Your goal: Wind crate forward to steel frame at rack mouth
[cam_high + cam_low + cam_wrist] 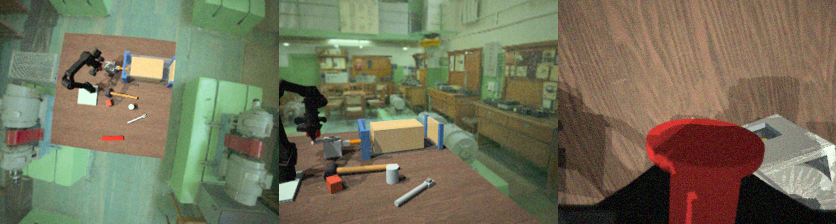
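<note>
Claw [314,135] pinches the red handle [704,165], hanging just beside the winch [332,148]. Key not yet seated; crate [397,135] seemingly unwound; winding and release remain.
</note>
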Controlling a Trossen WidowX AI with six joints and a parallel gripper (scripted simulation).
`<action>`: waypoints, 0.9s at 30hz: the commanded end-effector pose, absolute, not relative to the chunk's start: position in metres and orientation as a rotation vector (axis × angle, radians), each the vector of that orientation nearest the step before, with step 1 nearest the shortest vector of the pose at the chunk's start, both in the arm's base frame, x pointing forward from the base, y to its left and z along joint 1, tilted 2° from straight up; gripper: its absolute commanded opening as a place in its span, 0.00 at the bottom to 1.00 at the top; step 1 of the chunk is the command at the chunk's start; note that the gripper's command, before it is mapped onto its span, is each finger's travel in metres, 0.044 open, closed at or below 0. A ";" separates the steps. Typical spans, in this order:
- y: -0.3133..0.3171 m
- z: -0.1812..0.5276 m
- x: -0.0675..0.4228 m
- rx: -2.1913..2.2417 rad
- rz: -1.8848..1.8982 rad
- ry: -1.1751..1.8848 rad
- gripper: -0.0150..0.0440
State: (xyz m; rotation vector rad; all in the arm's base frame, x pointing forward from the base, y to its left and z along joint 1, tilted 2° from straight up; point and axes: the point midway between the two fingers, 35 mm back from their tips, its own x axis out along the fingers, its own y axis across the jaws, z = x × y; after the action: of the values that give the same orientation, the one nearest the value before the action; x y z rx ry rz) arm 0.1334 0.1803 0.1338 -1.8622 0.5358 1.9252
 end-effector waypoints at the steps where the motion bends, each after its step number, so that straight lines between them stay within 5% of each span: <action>1: 0.170 0.132 0.138 -1.879 1.910 0.570 0.25; 27: 0.146 0.131 0.156 -1.882 1.909 0.572 0.25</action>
State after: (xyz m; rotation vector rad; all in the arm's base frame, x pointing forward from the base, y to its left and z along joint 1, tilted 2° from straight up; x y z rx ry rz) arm 0.1490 0.1541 0.1329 -1.8586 0.5427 1.9352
